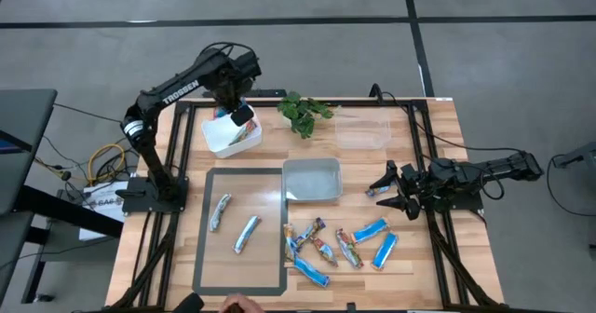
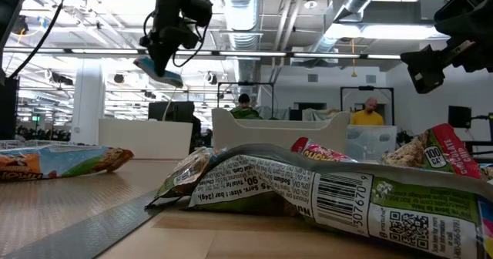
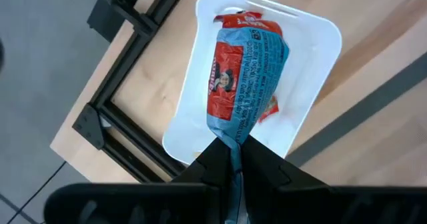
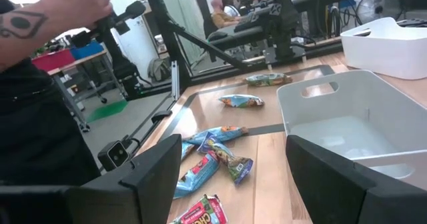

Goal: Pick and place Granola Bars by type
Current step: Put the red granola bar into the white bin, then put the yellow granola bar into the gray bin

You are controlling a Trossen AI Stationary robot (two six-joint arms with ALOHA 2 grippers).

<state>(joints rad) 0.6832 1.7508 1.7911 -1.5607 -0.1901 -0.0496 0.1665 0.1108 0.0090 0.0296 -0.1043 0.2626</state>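
My left gripper (image 1: 240, 114) hovers over a white bin (image 1: 220, 141) at the table's far left and is shut on a blue granola bar with a red panel (image 3: 241, 67). A red-edged wrapper (image 3: 268, 111) lies in the bin under it. My right gripper (image 1: 392, 190) waits open at the table's right side, touching nothing. Two silver bars (image 1: 220, 210) (image 1: 247, 234) lie on a grey mat. Several blue and multicoloured bars (image 1: 321, 248) (image 1: 372, 229) lie flat near the table's near edge. My left gripper pinches the blue bar by its crimped end seam (image 3: 233, 146) between the two fingers, which come from above and point down. The bar hangs below the fingers, lifted clear (image 2: 160, 68) above the white bin (image 3: 319, 37).
A grey-white tub (image 1: 312, 179) sits mid-table and a clear tub (image 1: 363, 131) at the far right. A green plant sprig (image 1: 303, 114) lies between the bins. A person's tattooed arm (image 4: 27, 24) and hand show (image 1: 244, 304) at the near edge.
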